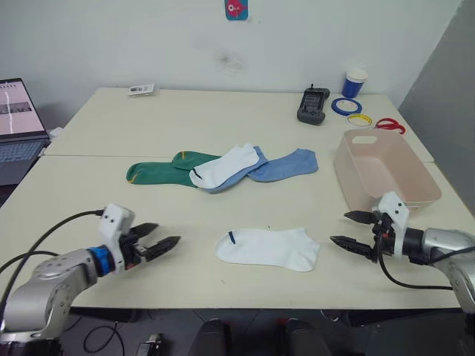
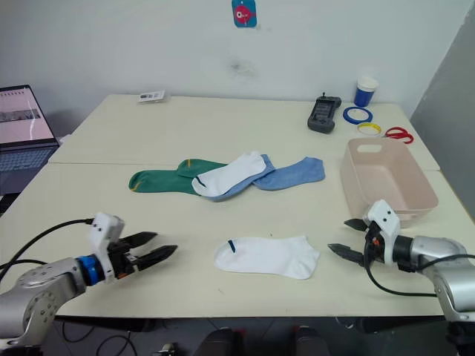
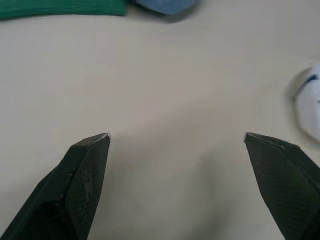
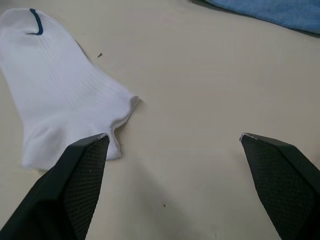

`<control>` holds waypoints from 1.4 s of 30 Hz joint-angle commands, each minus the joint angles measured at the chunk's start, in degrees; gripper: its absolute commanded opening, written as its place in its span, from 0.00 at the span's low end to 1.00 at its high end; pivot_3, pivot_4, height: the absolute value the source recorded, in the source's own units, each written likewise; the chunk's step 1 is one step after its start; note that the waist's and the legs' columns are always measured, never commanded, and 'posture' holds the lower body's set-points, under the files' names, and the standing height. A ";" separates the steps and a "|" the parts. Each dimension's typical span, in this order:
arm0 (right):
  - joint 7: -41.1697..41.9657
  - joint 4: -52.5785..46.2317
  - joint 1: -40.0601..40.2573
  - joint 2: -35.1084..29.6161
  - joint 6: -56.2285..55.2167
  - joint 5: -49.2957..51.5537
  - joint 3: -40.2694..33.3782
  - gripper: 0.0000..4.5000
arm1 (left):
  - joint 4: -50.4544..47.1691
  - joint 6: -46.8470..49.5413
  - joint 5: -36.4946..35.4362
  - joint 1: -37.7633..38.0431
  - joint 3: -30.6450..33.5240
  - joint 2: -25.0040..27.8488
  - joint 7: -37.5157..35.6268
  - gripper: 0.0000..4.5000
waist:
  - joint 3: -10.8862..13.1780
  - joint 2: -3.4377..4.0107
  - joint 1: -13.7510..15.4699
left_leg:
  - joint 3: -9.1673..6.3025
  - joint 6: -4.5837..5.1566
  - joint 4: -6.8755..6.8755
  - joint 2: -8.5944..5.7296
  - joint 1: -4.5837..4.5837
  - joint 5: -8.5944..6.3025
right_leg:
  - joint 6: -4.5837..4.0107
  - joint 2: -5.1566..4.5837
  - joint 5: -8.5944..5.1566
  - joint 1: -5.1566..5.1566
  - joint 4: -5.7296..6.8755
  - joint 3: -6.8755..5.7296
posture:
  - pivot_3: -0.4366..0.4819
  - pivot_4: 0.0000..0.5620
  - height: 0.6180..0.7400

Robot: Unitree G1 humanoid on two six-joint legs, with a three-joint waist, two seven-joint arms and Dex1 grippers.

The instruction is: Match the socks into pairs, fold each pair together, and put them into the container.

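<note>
Left eye view: pale worktop [image 1: 185,119] carrying the empty pink container [image 1: 386,169] at right, then a far heap of green, light blue and white socks [image 1: 223,168], then a lone white sock [image 1: 269,248] lying flat near the front edge between the arms. Left gripper [image 1: 157,247] and right gripper [image 1: 350,228] hovering low on either side of that sock, jaws spread wide, nothing held. Likely light, limp and floppy, so best pinched at the cuff or toe edge.
</note>
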 commanded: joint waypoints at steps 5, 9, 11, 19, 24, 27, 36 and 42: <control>-6.42 -5.70 4.46 4.40 -9.50 -4.67 0.65 1.00 | -1.27 -10.48 3.01 2.41 2.08 -4.35 2.68 0.99 | 0.00 -0.01 -0.04 | 0.02 0.00 0.00 0.03 0.00 0.00 | 0.02 0.00 -0.02 0.00 0.00 0.00 | 0.48 0.27 1.00; -7.30 -5.83 1.68 5.10 -8.97 -4.78 2.63 1.00 | 0.06 -11.79 5.06 1.92 1.38 -4.45 4.45 0.99 | 0.00 0.00 -0.14 | 0.02 0.00 0.00 0.03 0.01 0.00 | -0.01 0.02 -0.03 0.00 0.00 0.00 | 0.48 0.27 1.00; -7.30 -5.70 -0.54 5.20 -8.65 -4.69 3.93 1.00 | 0.05 -11.77 4.78 1.61 1.59 -4.65 4.88 0.99 | 0.00 -0.01 -0.17 | 0.04 0.00 0.00 0.02 0.01 0.00 | -0.01 0.03 -0.03 -0.01 0.00 -0.02 | 0.48 0.27 1.00; -9.67 -5.11 -19.38 11.04 -3.19 -7.14 16.14 1.00 | -5.08 -7.68 -0.29 3.89 3.71 -7.80 8.56 0.99 | 0.01 -0.02 -0.55 | -0.01 0.00 0.00 0.09 0.01 0.00 | -0.07 0.05 -0.02 -0.03 0.03 -0.03 | 0.48 0.27 1.00; -11.47 -1.44 -27.30 15.66 -2.57 -9.28 20.92 1.00 | -8.88 -5.55 -1.76 5.03 4.03 -11.69 13.62 0.99 | -0.01 -0.05 -0.13 | -0.08 0.00 0.00 0.04 0.00 0.00 | -0.17 0.02 0.03 0.00 0.05 -0.08 | 0.48 0.27 1.00; -13.01 0.57 -29.13 18.02 -3.11 -10.36 21.61 1.00 | -11.03 -4.81 -2.35 5.26 3.86 -13.28 15.84 0.99 | -0.04 -0.12 -0.02 | -0.07 0.00 0.01 0.00 -0.01 0.00 | -0.18 -0.01 0.03 0.01 0.05 -0.08 | 0.48 0.27 1.00; -13.51 0.32 -27.55 18.65 -3.94 -11.87 21.81 1.00 | -4.95 -1.64 -1.48 -7.75 0.95 -14.00 21.17 0.99 | -0.04 -0.13 0.09 | -0.13 0.00 0.02 -0.02 0.00 0.01 | -0.19 0.03 0.04 0.00 0.15 -0.16 | 0.48 0.27 1.00; -15.33 -1.17 -26.24 18.75 -2.86 -12.32 20.95 1.00 | 8.50 -1.19 2.05 -24.41 -3.82 -15.68 24.20 0.99 | -0.03 -0.17 -0.12 | -0.08 0.00 0.03 -0.06 -0.01 0.01 | -0.17 0.05 0.04 -0.01 0.14 -0.20 | 0.48 0.27 1.00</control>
